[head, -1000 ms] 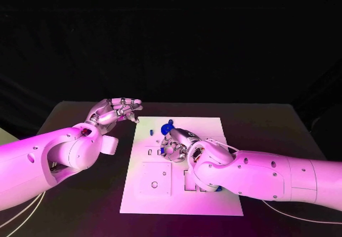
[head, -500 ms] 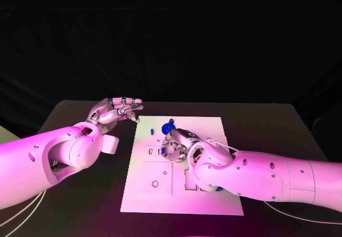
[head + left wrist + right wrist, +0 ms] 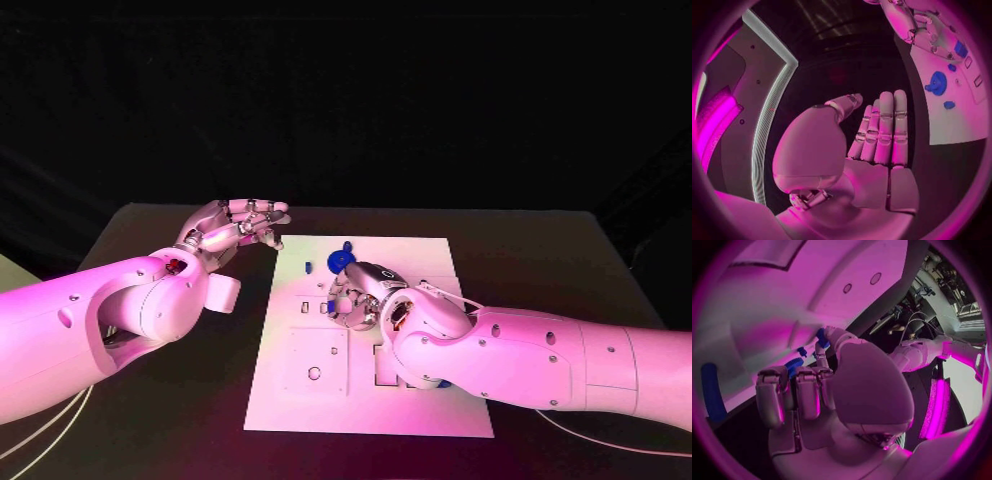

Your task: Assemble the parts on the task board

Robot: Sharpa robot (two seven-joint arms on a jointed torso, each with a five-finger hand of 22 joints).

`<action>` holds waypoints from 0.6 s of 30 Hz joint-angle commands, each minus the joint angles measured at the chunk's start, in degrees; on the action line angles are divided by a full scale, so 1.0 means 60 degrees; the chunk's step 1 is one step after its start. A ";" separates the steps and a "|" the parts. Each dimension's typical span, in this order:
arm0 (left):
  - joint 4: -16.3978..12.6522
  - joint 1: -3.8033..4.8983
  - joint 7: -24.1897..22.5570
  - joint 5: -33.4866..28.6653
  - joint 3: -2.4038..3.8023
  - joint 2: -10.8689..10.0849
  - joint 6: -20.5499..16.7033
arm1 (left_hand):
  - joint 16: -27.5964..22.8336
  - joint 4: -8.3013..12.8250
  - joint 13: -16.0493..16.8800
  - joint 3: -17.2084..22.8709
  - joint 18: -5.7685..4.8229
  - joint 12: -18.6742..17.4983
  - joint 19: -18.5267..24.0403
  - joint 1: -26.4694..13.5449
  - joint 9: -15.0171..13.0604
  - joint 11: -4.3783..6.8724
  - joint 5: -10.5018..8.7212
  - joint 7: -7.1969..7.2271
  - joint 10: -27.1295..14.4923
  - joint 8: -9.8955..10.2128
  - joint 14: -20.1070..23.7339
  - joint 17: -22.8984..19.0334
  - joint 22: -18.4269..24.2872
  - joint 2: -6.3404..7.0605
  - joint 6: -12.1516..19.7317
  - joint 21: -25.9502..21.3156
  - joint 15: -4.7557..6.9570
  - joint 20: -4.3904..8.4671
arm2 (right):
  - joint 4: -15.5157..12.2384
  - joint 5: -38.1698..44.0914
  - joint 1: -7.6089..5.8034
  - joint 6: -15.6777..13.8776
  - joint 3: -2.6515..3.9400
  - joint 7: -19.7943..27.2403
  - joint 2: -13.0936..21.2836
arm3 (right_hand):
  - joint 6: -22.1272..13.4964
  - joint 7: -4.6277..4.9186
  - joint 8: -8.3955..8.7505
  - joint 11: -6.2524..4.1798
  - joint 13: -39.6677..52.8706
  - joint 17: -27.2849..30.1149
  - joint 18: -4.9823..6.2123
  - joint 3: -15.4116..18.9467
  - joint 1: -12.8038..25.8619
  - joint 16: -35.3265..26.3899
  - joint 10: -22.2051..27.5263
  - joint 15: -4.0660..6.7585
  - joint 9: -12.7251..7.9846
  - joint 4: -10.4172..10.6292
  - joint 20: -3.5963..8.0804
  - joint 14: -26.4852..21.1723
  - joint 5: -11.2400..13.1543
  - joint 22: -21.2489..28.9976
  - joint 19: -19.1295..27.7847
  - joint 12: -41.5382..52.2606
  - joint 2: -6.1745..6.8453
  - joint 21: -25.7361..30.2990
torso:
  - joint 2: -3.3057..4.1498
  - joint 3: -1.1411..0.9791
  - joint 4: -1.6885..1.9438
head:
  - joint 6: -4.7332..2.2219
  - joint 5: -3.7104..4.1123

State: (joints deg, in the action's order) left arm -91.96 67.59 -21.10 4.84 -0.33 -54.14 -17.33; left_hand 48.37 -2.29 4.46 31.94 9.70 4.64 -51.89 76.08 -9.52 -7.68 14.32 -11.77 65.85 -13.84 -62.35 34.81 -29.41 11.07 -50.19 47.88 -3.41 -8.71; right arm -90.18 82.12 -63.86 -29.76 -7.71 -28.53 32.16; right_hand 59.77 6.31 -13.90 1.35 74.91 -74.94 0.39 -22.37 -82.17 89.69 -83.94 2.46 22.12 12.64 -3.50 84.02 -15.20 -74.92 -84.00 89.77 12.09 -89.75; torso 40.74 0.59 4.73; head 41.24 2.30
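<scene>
The white task board (image 3: 310, 395) lies in the middle of the table. My right hand (image 3: 361, 295) is down on the board's middle, fingers curled in, and pinches a small blue part (image 3: 792, 366) at the fingertips (image 3: 770, 377). A round blue part (image 3: 336, 260) lies just beyond that hand, and a small blue peg (image 3: 307, 266) stands to its left. My left hand (image 3: 238, 225) hovers off the board's far left corner, palm bare and fingers (image 3: 882, 125) stretched out together. From the left wrist the round blue part (image 3: 937, 82) and my right hand (image 3: 917, 25) show on the board (image 3: 954, 125).
Rectangular slots and a round hole (image 3: 313, 373) mark the board's near half. A long blue piece (image 3: 711, 390) lies by the board's edge under my right forearm. Bare black table (image 3: 534, 250) surrounds the board on both sides.
My right hand has shifted very slightly over the board's middle. The left hand has stayed where it was.
</scene>
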 commanded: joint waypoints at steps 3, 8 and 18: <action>-0.0011 0.0009 0.0003 0.0063 0.0007 0.0012 0.0211 | 0.0044 0.0020 0.0010 0.0032 0.0116 -0.0016 0.0056 0.0035 -0.0011 -0.0025 -0.0065 -0.0049 0.0040 -0.0062 0.0090 -0.0009 -0.0010 -0.0034 -0.0038 0.0062 -0.0002 -0.0026 | 0.0005 0.0168 0.0018 0.0113 -0.0003 0.0023 -0.0027 | -0.0143 0.0032 0.0031 0.0101 0.2516 -0.2511 -0.0065 -0.0026 0.0132 0.0052 -0.1010 -0.0085 0.0323 -0.0012 -0.0092 0.0997 0.0119 -0.2514 -0.0999 0.0038 0.0085 -0.0042 | 0.0000 -0.0007 -0.0017 | -0.0015 -0.0008; -0.0007 0.0009 0.0017 0.0075 0.0006 0.0011 0.0219 | 0.0044 0.0020 0.0010 0.0032 0.0116 -0.0016 0.0056 0.0035 -0.0011 -0.0025 -0.0065 -0.0049 0.0040 -0.0062 0.0090 -0.0009 -0.0010 -0.0034 -0.0038 0.0062 -0.0002 -0.0026 | 0.0011 0.0170 0.0022 0.0114 -0.0003 0.0046 -0.0037 | -0.0361 0.0117 0.0123 0.0174 0.2463 -0.2511 -0.0065 0.0010 0.0184 0.0052 -0.0954 -0.0144 0.0267 -0.0031 -0.0141 0.0997 0.0236 -0.2514 -0.0999 -0.0036 0.0238 -0.0042 | 0.0000 0.0003 -0.0008 | -0.0025 -0.0001; -0.0004 0.0009 0.0029 0.0082 0.0006 0.0004 0.0224 | 0.0044 0.0020 0.0010 0.0032 0.0116 -0.0016 0.0056 0.0035 -0.0011 -0.0025 -0.0065 -0.0049 0.0040 -0.0062 0.0090 -0.0009 -0.0010 -0.0034 -0.0038 0.0062 -0.0002 -0.0026 | 0.0024 0.0194 0.0024 0.0109 -0.0004 0.0102 -0.0047 | -0.0649 0.0241 0.0254 0.0283 0.2255 -0.2511 -0.0065 0.0074 0.0233 0.0052 -0.0725 -0.0239 0.0187 -0.0023 -0.0223 0.0997 0.0303 -0.2514 -0.0999 -0.0332 0.0355 -0.0042 | 0.0001 0.0002 -0.0011 | -0.0031 -0.0001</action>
State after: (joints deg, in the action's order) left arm -91.89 67.59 -20.74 5.06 -0.33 -54.16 -17.05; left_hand 48.36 -2.29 4.46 31.94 9.70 4.64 -51.90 76.08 -9.51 -7.68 14.32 -11.77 65.84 -13.84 -62.35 34.81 -29.40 11.07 -50.19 47.88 -3.41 -8.71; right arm -89.99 82.39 -63.78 -29.69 -7.72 -28.47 31.96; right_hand 56.07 7.78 -12.55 2.67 74.90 -74.92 0.39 -22.21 -80.59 89.69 -84.03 1.31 23.25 12.48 -4.33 83.94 -13.61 -74.90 -84.00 87.63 13.66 -89.75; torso 40.74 0.60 4.66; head 41.07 2.29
